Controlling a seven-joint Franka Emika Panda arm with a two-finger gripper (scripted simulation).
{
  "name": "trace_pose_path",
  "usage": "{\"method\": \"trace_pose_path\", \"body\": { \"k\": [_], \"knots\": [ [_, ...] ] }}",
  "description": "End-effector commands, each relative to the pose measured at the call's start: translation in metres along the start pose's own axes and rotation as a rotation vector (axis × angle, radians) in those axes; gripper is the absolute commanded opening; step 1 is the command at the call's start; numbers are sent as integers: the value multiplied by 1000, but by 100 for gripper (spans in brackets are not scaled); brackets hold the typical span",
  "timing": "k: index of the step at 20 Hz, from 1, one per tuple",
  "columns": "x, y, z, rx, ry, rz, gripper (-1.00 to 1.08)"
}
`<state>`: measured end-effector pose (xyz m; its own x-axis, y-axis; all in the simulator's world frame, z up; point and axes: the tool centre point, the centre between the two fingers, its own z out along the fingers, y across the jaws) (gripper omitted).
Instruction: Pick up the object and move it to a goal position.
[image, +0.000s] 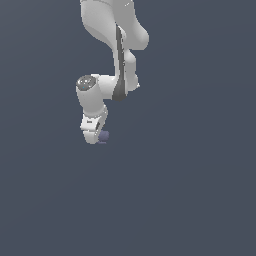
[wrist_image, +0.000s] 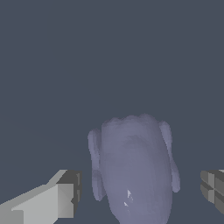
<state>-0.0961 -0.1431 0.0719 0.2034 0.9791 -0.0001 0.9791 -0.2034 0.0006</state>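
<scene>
The object (wrist_image: 133, 168) is a lumpy, matte bluish-purple blob. In the wrist view it lies between my two fingers, with a gap on each side. One fingertip (wrist_image: 65, 197) and the other fingertip (wrist_image: 214, 190) stand apart from it, not touching. My gripper (wrist_image: 140, 194) is open around it. In the exterior view the white gripper (image: 94, 136) is low, and the object (image: 104, 135) peeks out at its side, partly hidden by the hand.
The ground is a plain dark grey-blue surface (image: 190, 200) all around. The white arm (image: 117, 55) rises above the gripper in the exterior view.
</scene>
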Motion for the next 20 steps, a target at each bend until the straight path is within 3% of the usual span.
{"method": "trace_pose_path", "body": {
  "k": [1, 9, 10, 20],
  "knots": [
    [0, -1, 13, 1, 0, -1, 100],
    [0, 0, 32, 1, 0, -3, 100],
    [0, 0, 32, 1, 0, -3, -100],
    [0, 1, 27, -6, -3, -4, -100]
  ]
}}
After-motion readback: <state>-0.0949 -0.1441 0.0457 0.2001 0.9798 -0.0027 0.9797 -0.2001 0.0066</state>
